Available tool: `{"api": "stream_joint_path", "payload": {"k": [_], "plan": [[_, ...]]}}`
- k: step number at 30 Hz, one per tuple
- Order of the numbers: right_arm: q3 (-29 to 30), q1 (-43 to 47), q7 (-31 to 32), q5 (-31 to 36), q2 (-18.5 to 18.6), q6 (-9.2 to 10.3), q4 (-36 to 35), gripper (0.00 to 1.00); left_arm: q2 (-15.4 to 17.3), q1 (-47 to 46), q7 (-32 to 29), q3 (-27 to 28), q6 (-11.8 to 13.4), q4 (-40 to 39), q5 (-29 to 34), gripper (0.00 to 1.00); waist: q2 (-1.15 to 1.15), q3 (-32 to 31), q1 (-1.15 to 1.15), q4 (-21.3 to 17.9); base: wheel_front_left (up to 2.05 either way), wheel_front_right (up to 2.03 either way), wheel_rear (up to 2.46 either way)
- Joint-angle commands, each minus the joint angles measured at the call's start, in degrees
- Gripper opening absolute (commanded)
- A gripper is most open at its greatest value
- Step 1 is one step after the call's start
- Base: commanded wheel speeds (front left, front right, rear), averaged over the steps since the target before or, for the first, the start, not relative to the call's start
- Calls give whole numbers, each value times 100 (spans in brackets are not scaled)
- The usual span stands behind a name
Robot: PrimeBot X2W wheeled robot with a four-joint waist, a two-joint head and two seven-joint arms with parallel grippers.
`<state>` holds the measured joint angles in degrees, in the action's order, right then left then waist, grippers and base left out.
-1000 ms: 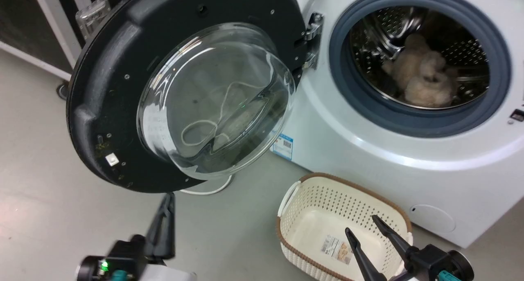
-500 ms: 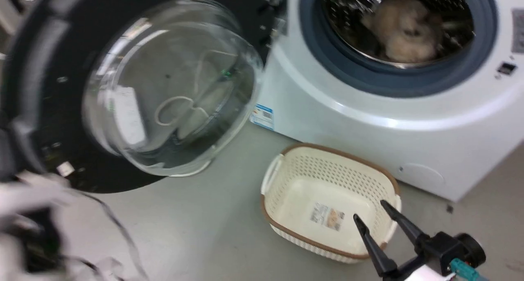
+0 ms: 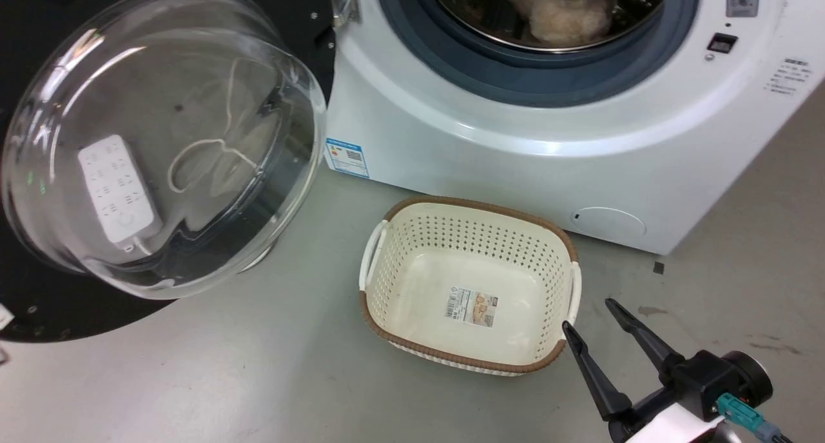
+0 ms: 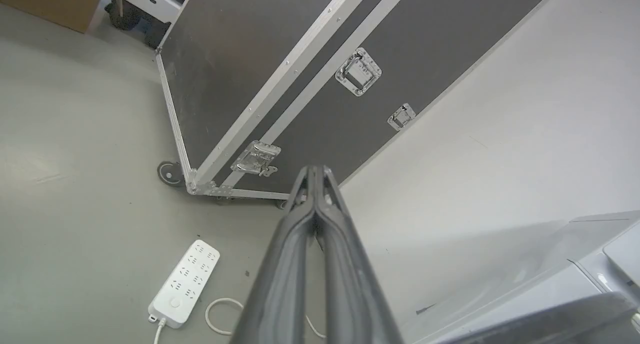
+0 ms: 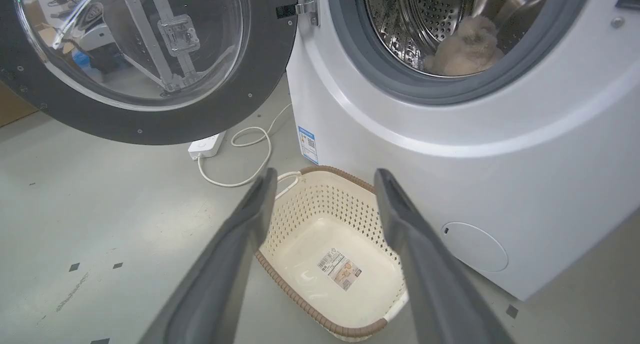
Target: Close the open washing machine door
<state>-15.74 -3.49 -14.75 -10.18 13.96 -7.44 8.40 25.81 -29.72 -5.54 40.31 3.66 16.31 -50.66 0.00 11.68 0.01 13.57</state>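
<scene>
Head view has the washing machine door [image 3: 155, 153] swung wide open, left of the washing machine [image 3: 515, 140], hung on its hinge [image 3: 345, 11] beside the drum opening. It looks heavy and rigid, its bulging glass slick and breakable (best left alone). A push on the black rim's far edge, away from the hinge, should swing it easiest. A cream basket [image 3: 470, 204] sits on the floor below. The right hand [image 3: 588, 314] hovers just beside it, fingers apart, empty; the left hand [image 4: 314, 171] is pinched together on nothing, aimed at a flight case [image 4: 300, 58].
</scene>
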Motion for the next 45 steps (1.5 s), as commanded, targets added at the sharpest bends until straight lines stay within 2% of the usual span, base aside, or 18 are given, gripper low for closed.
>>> {"api": "stream_joint_path", "payload": {"k": [1,2,7,15,21,25,30,34,37,40,45], "plan": [[-7,-86,-25,-45,36,-5,-12,100,47,-84,-191,45,50,119,-135,0,0,17,-1,-36,0,0,0],[-22,-95,-25,-65,55,-5,-1,100,112,-228,-911,286,270,535,-703,0,0,10,-1,-63,0,0,0],[-62,-97,-25,-68,60,-5,33,100,169,-206,-2183,417,453,828,-1442,0,0,-33,-1,-72,0,0,0],[-74,-37,-25,-65,23,-5,115,100,-124,300,-3797,202,271,364,-2191,0,0,-223,-1,12,0,0,0],[-45,8,-25,-47,-72,-5,195,100,-446,941,-4585,-55,174,-291,-2413,0,0,-502,-1,22,0,0,0],[102,72,-25,-6,-162,-5,240,100,-743,1423,-4903,-299,94,-785,-2412,0,0,-721,-1,-5,0,0,0],[394,175,-25,104,-291,-5,301,100,-1262,2042,-5184,-741,-45,-1348,-2344,0,0,-974,-1,-103,0,0,0],[657,237,-25,206,-388,-5,329,100,-1771,2499,-5237,-1113,-186,-1711,-2262,0,0,-1089,-1,-259,0,0,0],[795,253,-25,277,-448,-5,330,100,-2105,2863,-5207,-1493,-187,-2063,-2194,0,0,-1117,-1,-444,0,0,0],[874,253,-25,334,-477,-5,312,100,-2241,3143,-5075,-1889,-226,-2234,-2246,0,0,-1083,-1,-679,0,0,0],[919,210,-25,366,-456,-5,299,100,-2289,3353,-4564,-2715,-372,-2183,-2555,0,0,-919,-1,-1176,0,0,0]]}}
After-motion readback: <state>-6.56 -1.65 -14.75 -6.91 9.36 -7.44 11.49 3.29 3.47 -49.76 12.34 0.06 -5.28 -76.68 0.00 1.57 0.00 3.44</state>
